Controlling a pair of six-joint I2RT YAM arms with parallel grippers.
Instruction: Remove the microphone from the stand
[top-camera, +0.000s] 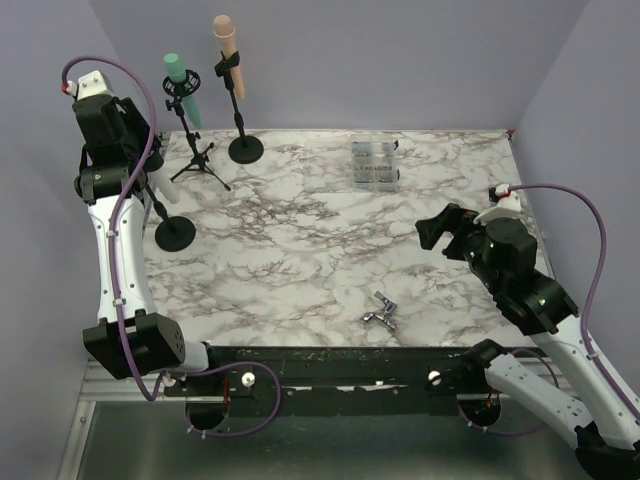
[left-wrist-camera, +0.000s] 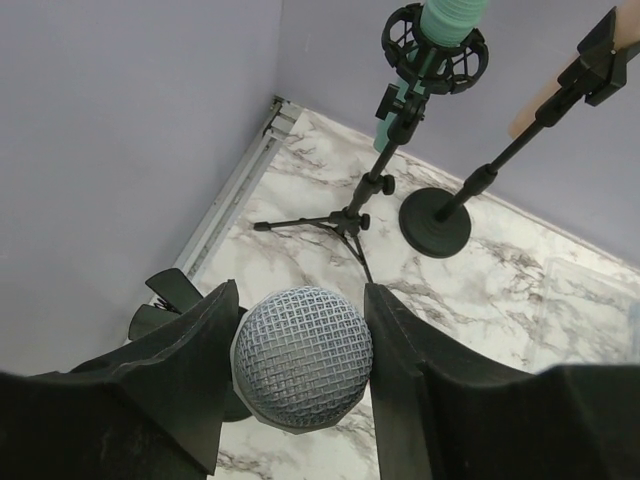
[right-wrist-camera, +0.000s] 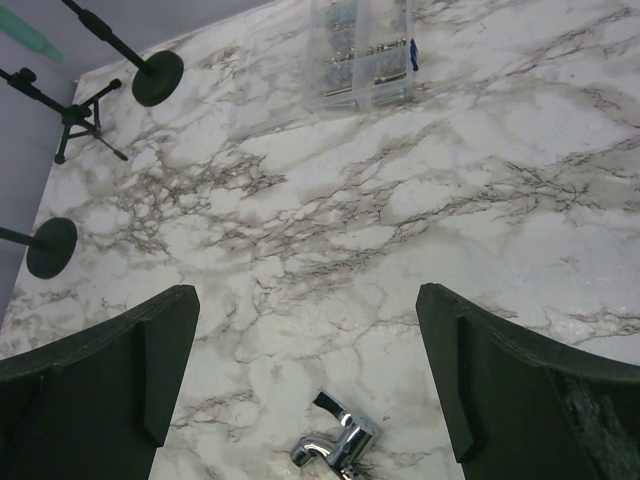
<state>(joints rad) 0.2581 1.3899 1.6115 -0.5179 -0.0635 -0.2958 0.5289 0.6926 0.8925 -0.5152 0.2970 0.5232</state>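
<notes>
The microphone (left-wrist-camera: 303, 355) has a round silver mesh head and shows in the left wrist view, seen head-on. My left gripper (left-wrist-camera: 300, 375) is shut on that head, with a finger pressed against each side. In the top view the left gripper (top-camera: 140, 170) is at the far left, above the thin pole of a black round-base stand (top-camera: 175, 233); the microphone's white handle shows below the gripper. A black clip (left-wrist-camera: 168, 298) shows just left of my left finger. I cannot tell whether the microphone sits in it. My right gripper (top-camera: 440, 228) (right-wrist-camera: 305, 370) is open and empty over the right of the table.
A green microphone (top-camera: 183, 85) sits on a tripod stand (top-camera: 200, 165) and a beige microphone (top-camera: 230, 50) on a round-base stand (top-camera: 246, 148), both at the back left. A clear plastic box (top-camera: 375, 163) lies at the back centre. A chrome fitting (top-camera: 382, 312) (right-wrist-camera: 335, 445) lies near the front.
</notes>
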